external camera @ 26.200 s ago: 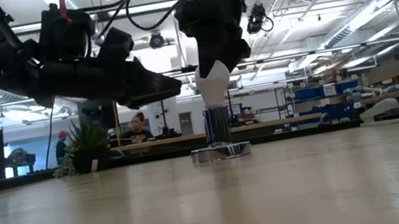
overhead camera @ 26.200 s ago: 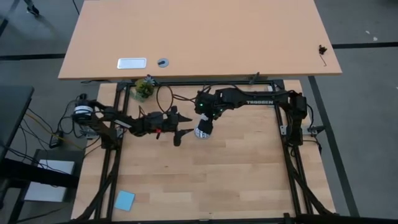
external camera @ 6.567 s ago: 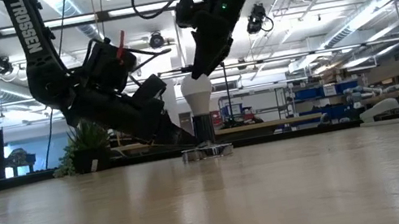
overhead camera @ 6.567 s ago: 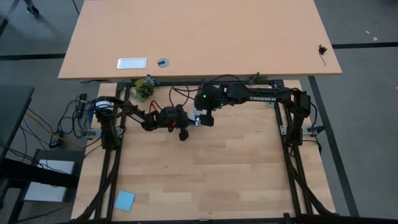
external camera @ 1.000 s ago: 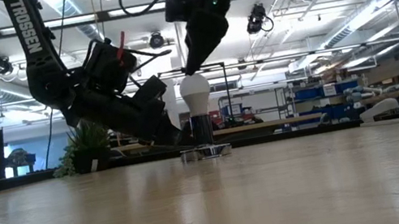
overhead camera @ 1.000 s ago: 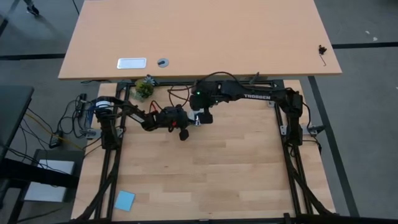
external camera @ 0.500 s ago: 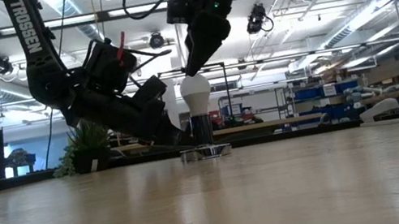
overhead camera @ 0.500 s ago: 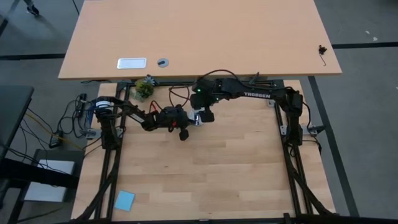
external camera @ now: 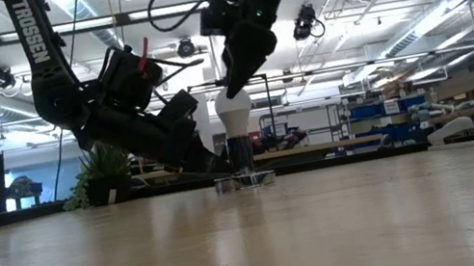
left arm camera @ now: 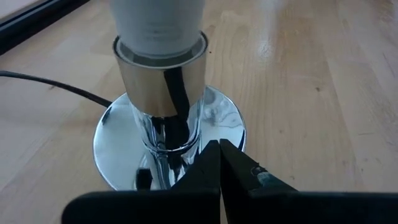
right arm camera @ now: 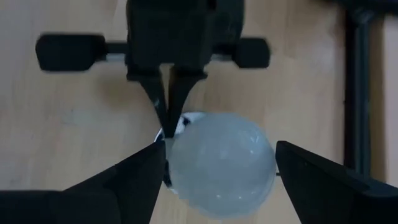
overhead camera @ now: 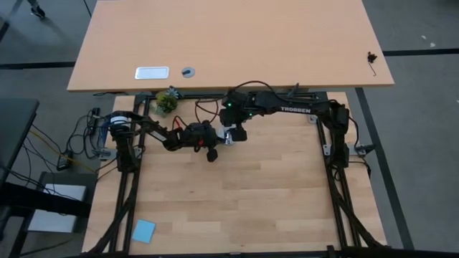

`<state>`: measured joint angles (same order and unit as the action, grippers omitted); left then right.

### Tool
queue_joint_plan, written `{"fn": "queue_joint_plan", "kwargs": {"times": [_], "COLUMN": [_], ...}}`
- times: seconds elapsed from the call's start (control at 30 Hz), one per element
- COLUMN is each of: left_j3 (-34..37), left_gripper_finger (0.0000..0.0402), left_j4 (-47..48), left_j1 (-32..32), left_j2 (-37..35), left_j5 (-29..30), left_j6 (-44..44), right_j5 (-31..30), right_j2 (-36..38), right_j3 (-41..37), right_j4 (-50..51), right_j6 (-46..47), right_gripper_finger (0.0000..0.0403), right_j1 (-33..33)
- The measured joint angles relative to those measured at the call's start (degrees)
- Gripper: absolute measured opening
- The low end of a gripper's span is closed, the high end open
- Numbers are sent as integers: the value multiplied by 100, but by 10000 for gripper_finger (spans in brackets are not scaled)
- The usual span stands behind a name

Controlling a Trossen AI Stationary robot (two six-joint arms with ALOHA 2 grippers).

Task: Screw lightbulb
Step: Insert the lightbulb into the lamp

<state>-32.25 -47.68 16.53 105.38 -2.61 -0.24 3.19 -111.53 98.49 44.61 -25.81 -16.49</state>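
Both grippers crowd the lightbulb (external camera: pixel 233 112): right gripper (right arm camera: pixel 217 168) spread around it, left gripper (left arm camera: pixel 219 163) pinched closed against its socket base (left arm camera: pixel 171 134).

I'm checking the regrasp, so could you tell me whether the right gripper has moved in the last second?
Yes: in the low view the right gripper has shifted slightly around the lightbulb, which stays in its socket.
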Motion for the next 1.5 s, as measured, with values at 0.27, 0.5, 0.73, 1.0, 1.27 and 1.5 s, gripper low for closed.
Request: {"fn": "queue_joint_plan", "kwargs": {"times": [0.27,0.5,0.73,1.0,1.27,1.5], "left_j3": [0,0,0,0,0,0], "left_gripper_finger": [1,1,1,1,1,1], "left_j4": [0,-5,-6,-2,7,7], "left_j1": [0,0,0,0,0,0], "left_j2": [0,0,0,0,0,0], "left_j5": [-2,-2,0,0,-1,-1], "left_j6": [1,1,-1,-1,-3,-3], "right_j5": [4,1,-649,-762,-725,528], "right_j2": [0,0,11,10,4,11], "right_j3": [-43,-43,-39,4,494,382], "right_j4": [-4,-45,-22,13,251,296], "right_j6": [-83,644,3523,3644,1439,562], "right_gripper_finger": [308,280,260,291,316,314], "right_j1": [-9,-11,29,115,190,-131]}}
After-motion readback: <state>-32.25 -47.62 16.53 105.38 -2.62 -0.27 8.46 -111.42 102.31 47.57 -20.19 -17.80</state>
